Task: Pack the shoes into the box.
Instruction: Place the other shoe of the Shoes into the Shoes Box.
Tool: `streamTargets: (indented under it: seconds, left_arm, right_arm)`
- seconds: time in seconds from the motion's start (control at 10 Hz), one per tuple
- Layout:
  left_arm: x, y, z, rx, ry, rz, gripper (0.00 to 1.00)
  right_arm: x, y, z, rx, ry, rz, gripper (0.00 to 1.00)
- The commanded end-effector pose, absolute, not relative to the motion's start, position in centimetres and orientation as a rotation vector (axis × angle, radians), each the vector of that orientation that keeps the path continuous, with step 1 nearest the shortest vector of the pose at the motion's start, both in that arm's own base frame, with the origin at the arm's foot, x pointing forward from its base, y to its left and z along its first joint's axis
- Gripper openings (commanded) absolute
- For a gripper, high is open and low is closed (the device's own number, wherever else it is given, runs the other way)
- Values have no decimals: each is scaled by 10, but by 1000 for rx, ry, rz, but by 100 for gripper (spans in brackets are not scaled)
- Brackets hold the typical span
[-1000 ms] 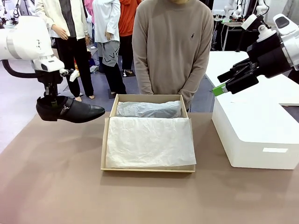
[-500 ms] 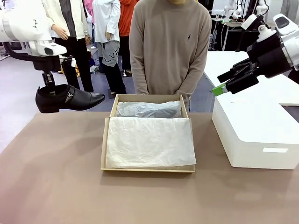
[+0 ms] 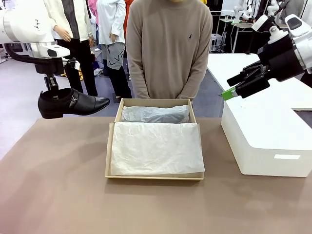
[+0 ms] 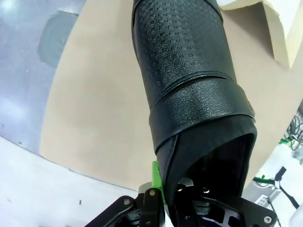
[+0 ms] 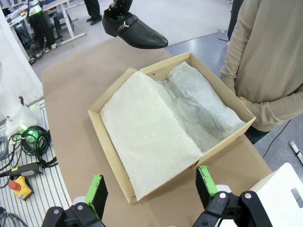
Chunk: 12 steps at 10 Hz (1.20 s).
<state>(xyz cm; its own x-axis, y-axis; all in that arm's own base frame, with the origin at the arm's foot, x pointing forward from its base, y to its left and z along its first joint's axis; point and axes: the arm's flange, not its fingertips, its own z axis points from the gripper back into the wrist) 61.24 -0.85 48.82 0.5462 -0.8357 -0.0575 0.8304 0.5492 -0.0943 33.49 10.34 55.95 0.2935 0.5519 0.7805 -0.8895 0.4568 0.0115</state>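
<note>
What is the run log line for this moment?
left gripper: shut on shoe, aloft | right gripper: open | box: open, tissue-lined

A glossy black buckled shoe (image 3: 73, 103) hangs level, toe toward the open tan box (image 3: 109, 146) lined with white tissue (image 3: 156, 148).

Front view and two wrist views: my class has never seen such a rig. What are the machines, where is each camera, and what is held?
Two white robot arms end in two-finger clamps, called grippers. The front view looks across the table at a person; each wrist view looks along one gripper's own fingers. The left gripper is shut on the heel end of a black shoe, held in the air left of the box. The right gripper is open and empty, beside a white block. The box holds white tissue paper and a paper-wrapped bundle.
</note>
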Motion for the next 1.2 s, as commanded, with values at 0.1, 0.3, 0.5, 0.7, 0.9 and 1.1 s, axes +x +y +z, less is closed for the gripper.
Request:
streamTargets:
  seconds: [0.1,0.3,0.5,0.7,0.9,1.1]
  left_arm:
    - [612,-9,488,-58,100,-988,0]
    - [604,-34,513,-41,75,-773,0]
    - [598,-50,543,14,112,-537,0]
    - [591,-70,556,13,202,-301,0]
    - [581,-101,562,57,168,-143,0]
    - [570,-122,571,44,51,0,0]
  right_arm:
    - [338,103,558,524,-818,1035,100]
    - [338,103,558,524,-818,1035,100]
    - [338,103,558,524,-818,1035,100]
    - [338,103,558,524,-818,1035,100]
    - [338,103,558,524,-818,1035,100]
    - [338,103,558,524,-818,1035,100]
